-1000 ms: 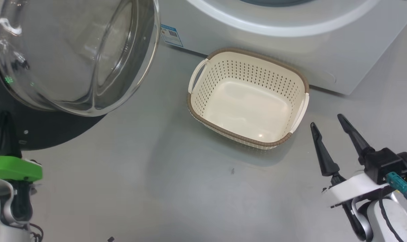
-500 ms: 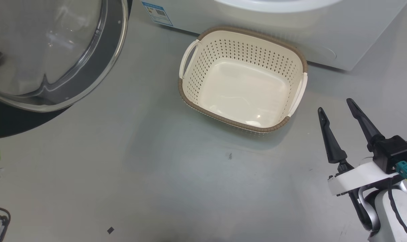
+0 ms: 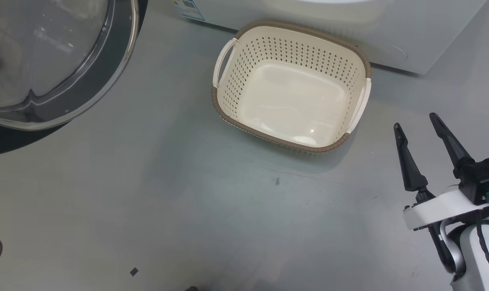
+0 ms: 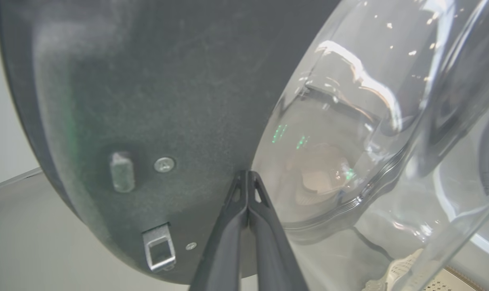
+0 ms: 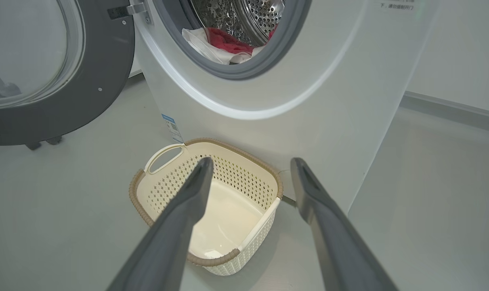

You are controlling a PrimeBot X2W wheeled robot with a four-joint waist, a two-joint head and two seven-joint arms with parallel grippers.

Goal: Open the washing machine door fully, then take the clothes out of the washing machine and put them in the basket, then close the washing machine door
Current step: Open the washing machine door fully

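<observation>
The washing machine [image 5: 309, 101] stands with its drum open, and red and white clothes [image 5: 224, 40] lie at the drum's mouth. The washing machine door [image 3: 119, 64] hangs swung out to the left, black rim around a clear glass bowl. My left gripper [image 4: 247, 174] is shut with nothing in it, its tips close up to the door's [image 4: 147, 101] dark inner face where the glass bowl begins. The empty cream basket [image 3: 288, 48] sits on the floor before the machine [image 3: 410, 36]. My right gripper [image 3: 416, 122] is open, right of the basket and above the floor. From the wrist, that gripper [image 5: 252, 161] points at the basket [image 5: 137, 198].
A metal latch hook [image 4: 159, 250] sticks out low on the door's inner face. Grey floor [image 3: 167, 202] spreads in front of the basket and under the door. A blue sticker [image 5: 171, 126] marks the machine's lower front corner, just behind the basket's handle.
The head camera has tilted, so the basket sits higher in the picture. The door has swung wider open. My left arm's green part has left the head view. The right gripper stays open.
</observation>
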